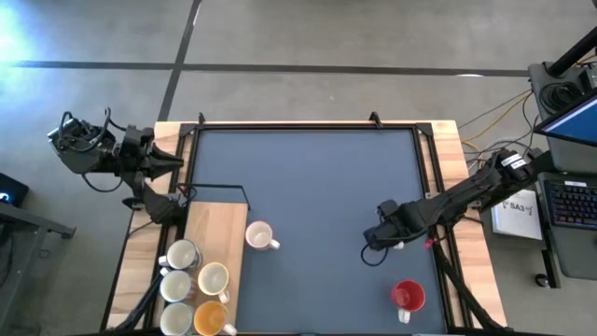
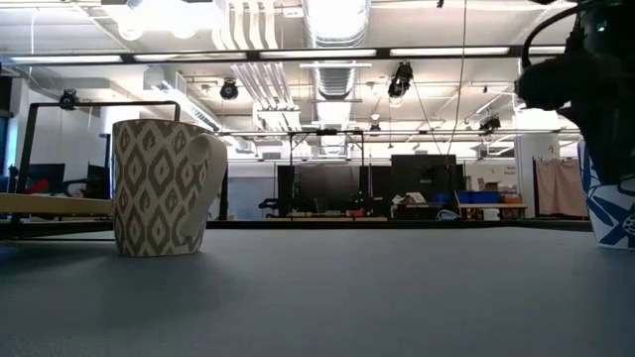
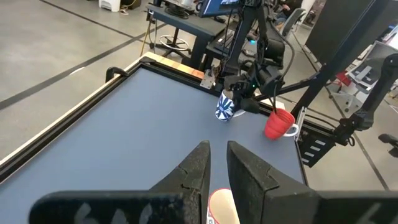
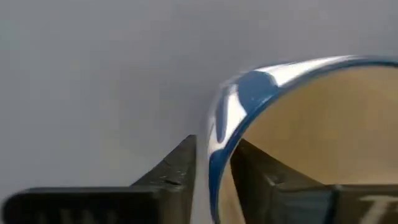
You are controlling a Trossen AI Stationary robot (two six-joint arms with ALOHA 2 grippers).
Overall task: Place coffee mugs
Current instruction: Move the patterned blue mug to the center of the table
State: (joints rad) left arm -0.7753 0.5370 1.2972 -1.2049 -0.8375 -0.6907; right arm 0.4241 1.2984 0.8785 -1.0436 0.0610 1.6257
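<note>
Right end effector (image 1: 390, 235): low over the right half of the tabletop (image 1: 317, 177), closing on the rim of a blue-and-white mug (image 3: 224, 107); the wrist view shows one finger outside the wall and one inside, the wall between them. The mug's base appears to be on or just above the surface; which, cannot be told.

Left end effector (image 1: 177, 198): parked at the left edge of the tabletop, empty, its two fingers (image 3: 196, 171) nearly together with only a narrow slot between.

Mugs, near to far from the left arm:
- Five on the wooden board (image 1: 219, 219) at the front left: four pale ones, one orange mug (image 1: 211, 318).
- One patterned cream mug (image 1: 260, 235) standing just off the board, upright, handle toward the right.
- Blue-and-white mug, its rim between the right fingers, not yet gripped.
- Red mug (image 1: 408, 296), front right, upright, standing free.

Handling, as judged: glazed ceramic, rigid, moderately heavy for its size, slippery and liable to chip if knocked or dropped. A rim pinch suits it, opposite or beside the handle; set-down should be gentle and level.
</note>
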